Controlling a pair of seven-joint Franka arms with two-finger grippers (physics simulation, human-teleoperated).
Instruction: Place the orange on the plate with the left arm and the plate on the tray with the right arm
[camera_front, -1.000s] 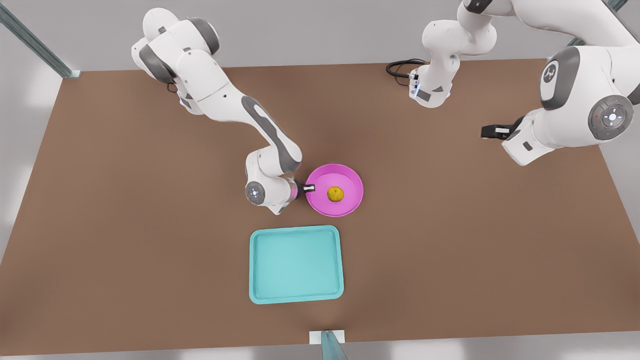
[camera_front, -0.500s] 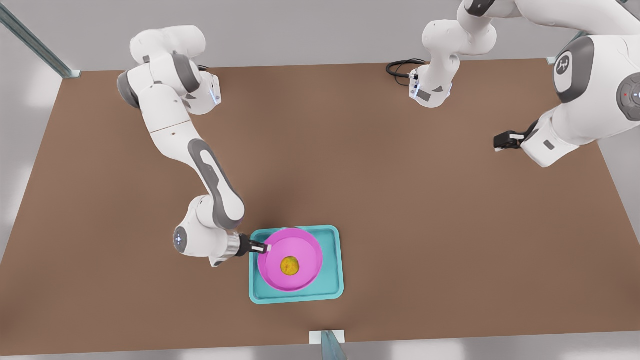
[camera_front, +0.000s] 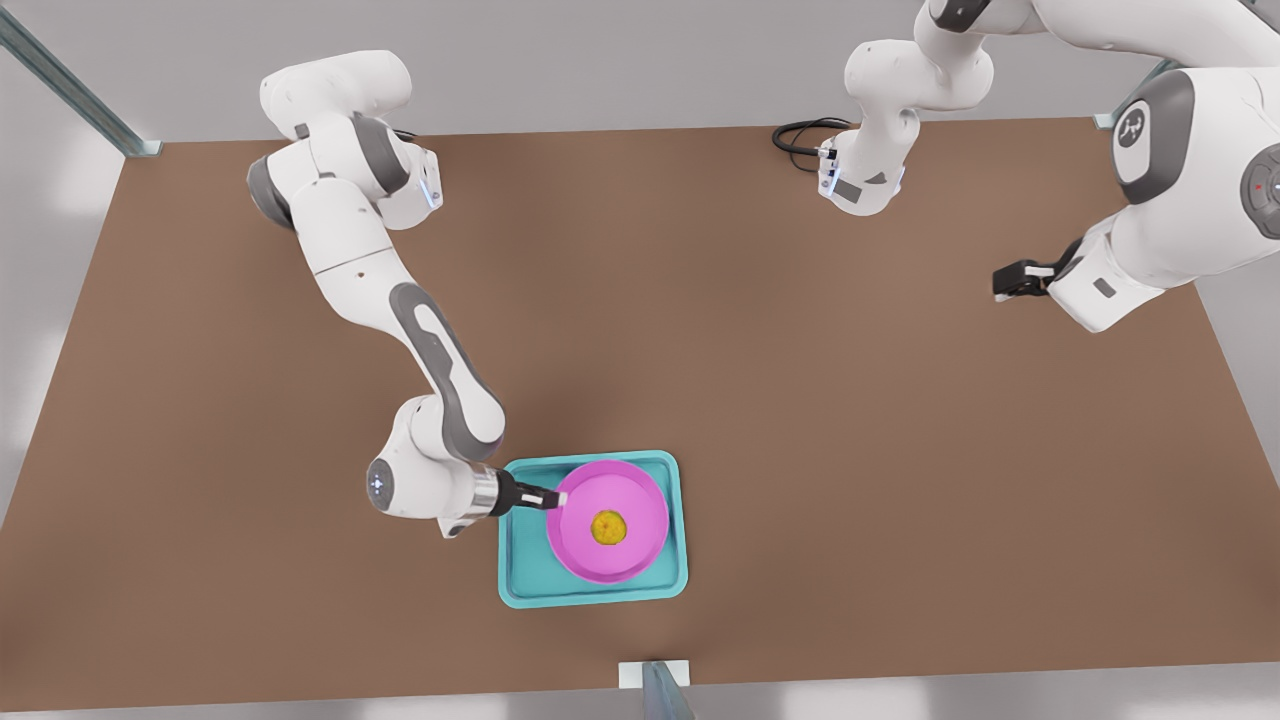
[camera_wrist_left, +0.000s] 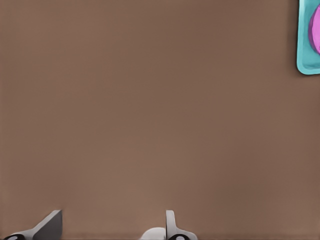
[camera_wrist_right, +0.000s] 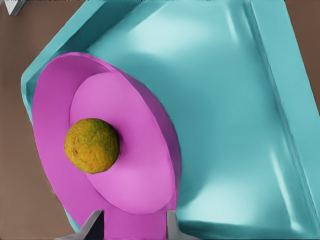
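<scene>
Right hand (camera_front: 553, 498) clamped on plate (camera_front: 630, 550) rim, plate over tray (camera_front: 520, 560), orange (camera_front: 608, 527) centred just beyond its fingers. Early release may tilt the plate and roll the orange. Left hand (camera_front: 1010, 280) apart, waiting well off over bench (camera_front: 800, 400).

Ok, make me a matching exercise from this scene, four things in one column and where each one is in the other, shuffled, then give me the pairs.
Things:
1. orange
2. plate
3. right gripper
4. left gripper

Places:
A. over bare table, apart from the tray
B. at the plate's rim
C. over the tray
D. in the middle of the plate

Pairs: 1-D, 2-C, 3-B, 4-A
</scene>
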